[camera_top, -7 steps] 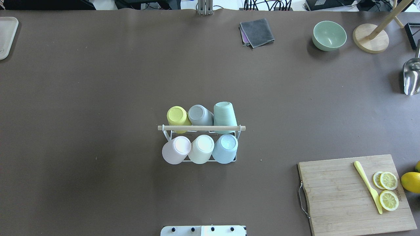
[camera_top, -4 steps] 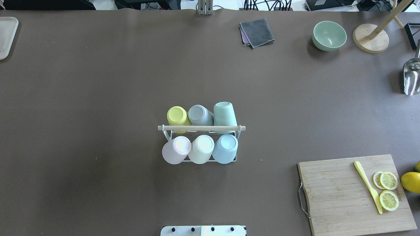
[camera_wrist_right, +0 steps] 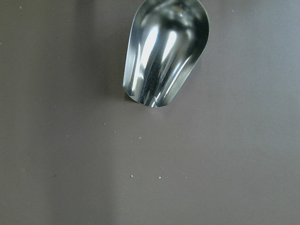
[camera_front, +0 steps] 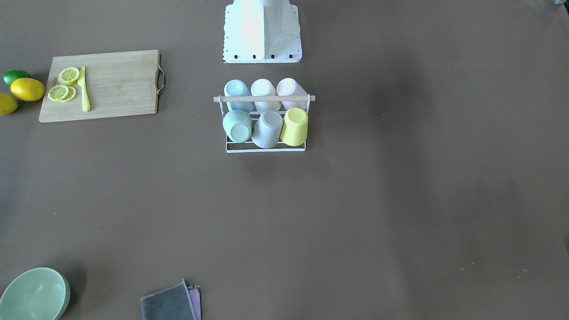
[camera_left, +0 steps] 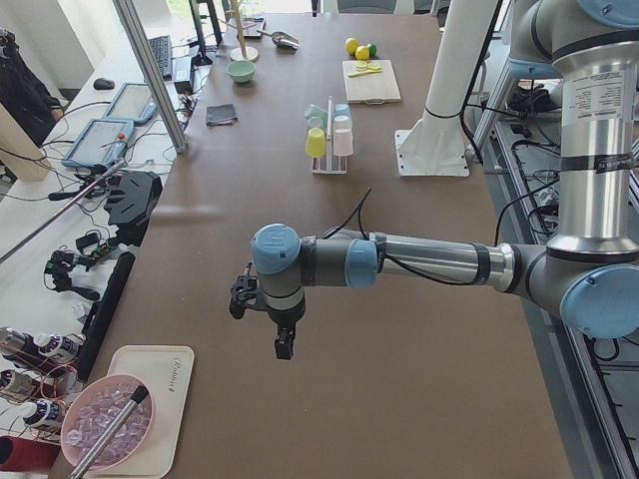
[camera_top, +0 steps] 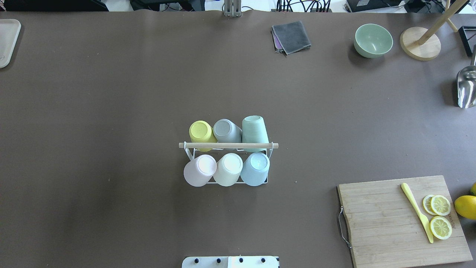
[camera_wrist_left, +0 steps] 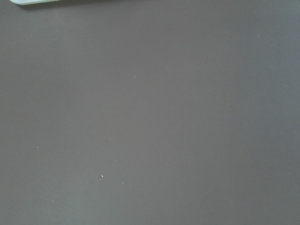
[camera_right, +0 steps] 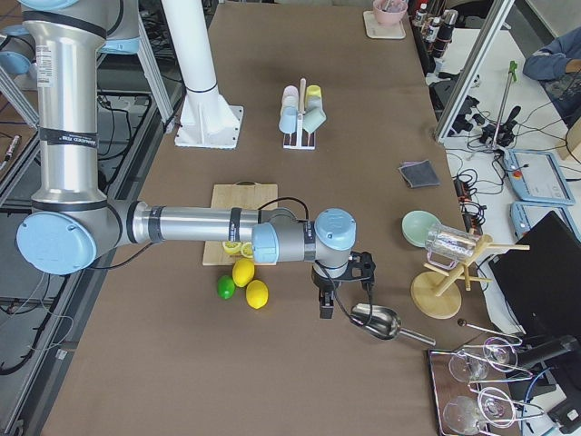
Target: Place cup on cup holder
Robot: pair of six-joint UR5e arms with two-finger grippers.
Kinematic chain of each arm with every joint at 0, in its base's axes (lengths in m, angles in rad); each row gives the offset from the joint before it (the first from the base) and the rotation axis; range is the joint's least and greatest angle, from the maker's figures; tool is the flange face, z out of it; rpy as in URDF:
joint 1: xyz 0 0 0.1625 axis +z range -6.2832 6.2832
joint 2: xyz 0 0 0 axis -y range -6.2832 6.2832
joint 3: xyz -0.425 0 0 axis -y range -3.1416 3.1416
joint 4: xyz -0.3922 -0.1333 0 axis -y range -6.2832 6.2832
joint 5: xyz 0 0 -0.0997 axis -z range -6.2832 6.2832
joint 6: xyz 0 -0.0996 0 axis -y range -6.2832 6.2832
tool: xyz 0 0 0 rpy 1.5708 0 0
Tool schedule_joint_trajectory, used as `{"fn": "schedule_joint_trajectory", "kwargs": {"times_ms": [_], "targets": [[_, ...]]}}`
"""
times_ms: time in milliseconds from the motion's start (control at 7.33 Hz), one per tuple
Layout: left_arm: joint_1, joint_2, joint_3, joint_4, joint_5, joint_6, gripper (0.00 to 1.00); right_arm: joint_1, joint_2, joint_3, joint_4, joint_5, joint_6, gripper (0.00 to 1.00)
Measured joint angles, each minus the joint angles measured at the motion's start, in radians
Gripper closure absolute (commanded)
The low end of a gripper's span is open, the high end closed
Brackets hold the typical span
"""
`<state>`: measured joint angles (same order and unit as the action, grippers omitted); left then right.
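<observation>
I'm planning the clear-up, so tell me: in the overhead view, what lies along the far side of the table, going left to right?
From the left: white tray → grey cloth → green bowl → round wooden stand base → metal scoop.

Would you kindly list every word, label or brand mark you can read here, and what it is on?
None reads clearly.
Cutting board: small burnt-in mark beside the lemon slices, too small to read.
White tray: script logo, too blurred to read.
Left arm: printed sticker on its upright link, too small to read.
</observation>
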<state>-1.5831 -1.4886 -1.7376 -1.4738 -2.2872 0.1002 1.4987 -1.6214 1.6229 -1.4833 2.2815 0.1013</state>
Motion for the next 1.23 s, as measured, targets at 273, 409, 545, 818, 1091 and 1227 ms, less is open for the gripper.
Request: {"fn": "schedule_joint_trajectory", "kwargs": {"times_ms": [273,409,545,818,1091,1227], "targets": [[-0.011,0.017,-0.001,0.0,0.0,0.021,0.02,0.0,0.0,0.0,0.0,0.002,0.0,0.0],[-0.013,0.021,-0.001,0.0,0.0,0.019,0.02,0.0,0.0,0.0,0.0,0.003,0.0,0.0],[-0.013,0.017,-0.001,-0.004,0.002,0.018,0.02,0.0,0.0,0.0,0.0,0.003,0.0,0.0],[-0.009,0.01,0.018,-0.074,0.008,0.016,0.02,0.0,0.0,0.0,0.0,0.005,0.0,0.0],[-0.008,0.013,0.053,-0.141,0.004,0.015,0.02,0.0,0.0,0.0,0.0,0.006,0.0,0.0],[-0.008,0.014,0.062,-0.151,0.004,0.015,0.02,0.0,0.0,0.0,0.0,0.006,0.0,0.0]]}}
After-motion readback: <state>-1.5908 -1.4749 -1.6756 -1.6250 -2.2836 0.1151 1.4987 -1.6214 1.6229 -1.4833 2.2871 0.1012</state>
